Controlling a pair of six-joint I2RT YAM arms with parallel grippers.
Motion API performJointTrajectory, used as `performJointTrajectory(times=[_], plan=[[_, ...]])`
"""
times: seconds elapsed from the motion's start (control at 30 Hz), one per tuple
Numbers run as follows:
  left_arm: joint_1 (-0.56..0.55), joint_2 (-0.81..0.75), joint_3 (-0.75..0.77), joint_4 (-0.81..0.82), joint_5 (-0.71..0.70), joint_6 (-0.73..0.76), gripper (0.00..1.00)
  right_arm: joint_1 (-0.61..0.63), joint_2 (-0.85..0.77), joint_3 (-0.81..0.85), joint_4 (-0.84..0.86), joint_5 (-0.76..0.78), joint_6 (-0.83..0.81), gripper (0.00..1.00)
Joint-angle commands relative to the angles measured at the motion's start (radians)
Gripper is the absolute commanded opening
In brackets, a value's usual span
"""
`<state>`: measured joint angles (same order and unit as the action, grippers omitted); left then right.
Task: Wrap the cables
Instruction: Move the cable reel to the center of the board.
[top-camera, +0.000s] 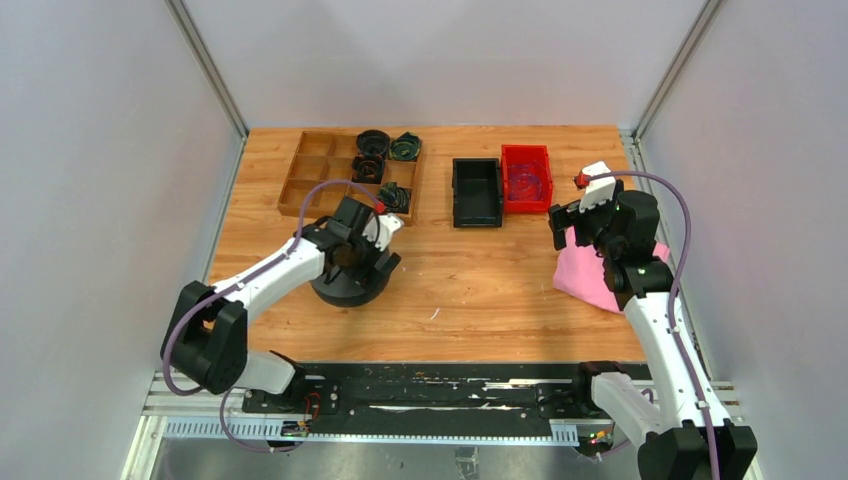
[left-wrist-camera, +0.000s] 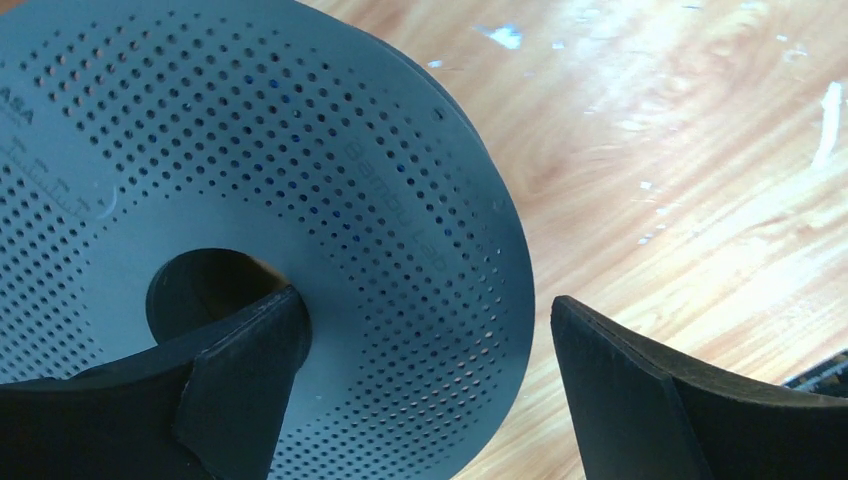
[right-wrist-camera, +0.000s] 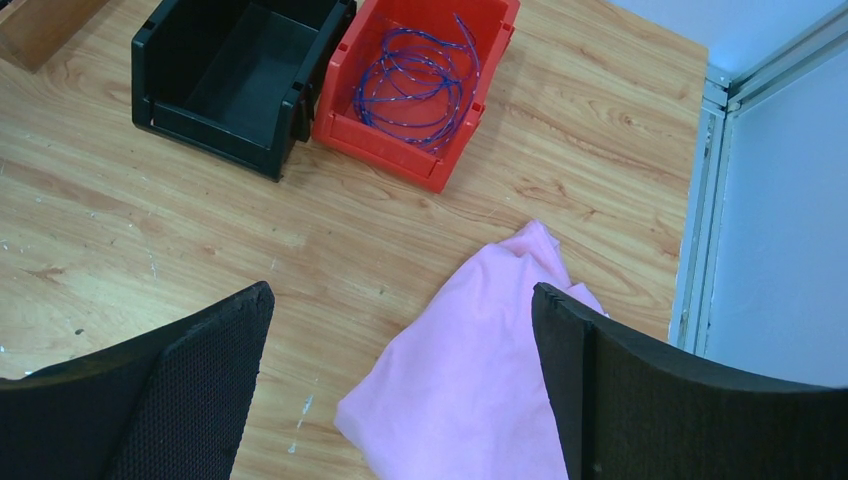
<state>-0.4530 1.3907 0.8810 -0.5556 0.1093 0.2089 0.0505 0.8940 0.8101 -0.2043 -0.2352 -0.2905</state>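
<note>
Blue cables (right-wrist-camera: 420, 80): 1 loose coil, lying in red bin (right-wrist-camera: 385, 160), well apart from grey spool (left-wrist-camera: 300, 150).
Left pincer (left-wrist-camera: 422, 330): hanging wide open over spool, holding nothing.
Right pincer (right-wrist-camera: 402, 300): hovering wide open above pink cloth (right-wrist-camera: 470, 380), gripping nothing.
Risk: fine loops probably snagging or tangling while leaving bin.
Count: 1 spool, 2 bins, 1 cloth.

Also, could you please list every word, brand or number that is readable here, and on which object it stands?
"Bambu Lab": embossed faintly on the round grey perforated plastic spool, left wrist view.
"ASA": printed at the same spool's left edge, cut by the frame, maybe incomplete.
Small marks below it: too blurred to read.
Nothing else readable.
</note>
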Motion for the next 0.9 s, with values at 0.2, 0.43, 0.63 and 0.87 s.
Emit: performJointTrajectory(times=[0.2,0.43,0.63,0.87], plan=[[-0.279,0.111,0.116,0.004,0.017,-0.029,0.89,0.015,0.008,-0.019,0.042,0.022,-0.025,0.99],[-0.42,0.242,0.229,0.027,0.029,-0.085,0.89,0.015,0.025,-0.023,0.04,0.021,-0.025,0.99],[-0.448,0.312,0.301,0.06,0.077,-0.125,0.9,0.015,0.04,-0.024,0.043,0.023,-0.029,0.99],[-0.478,0.294,0.28,0.072,0.068,-0.119,1.0,0.015,0.106,0.006,0.038,0.031,0.035,0.99]])
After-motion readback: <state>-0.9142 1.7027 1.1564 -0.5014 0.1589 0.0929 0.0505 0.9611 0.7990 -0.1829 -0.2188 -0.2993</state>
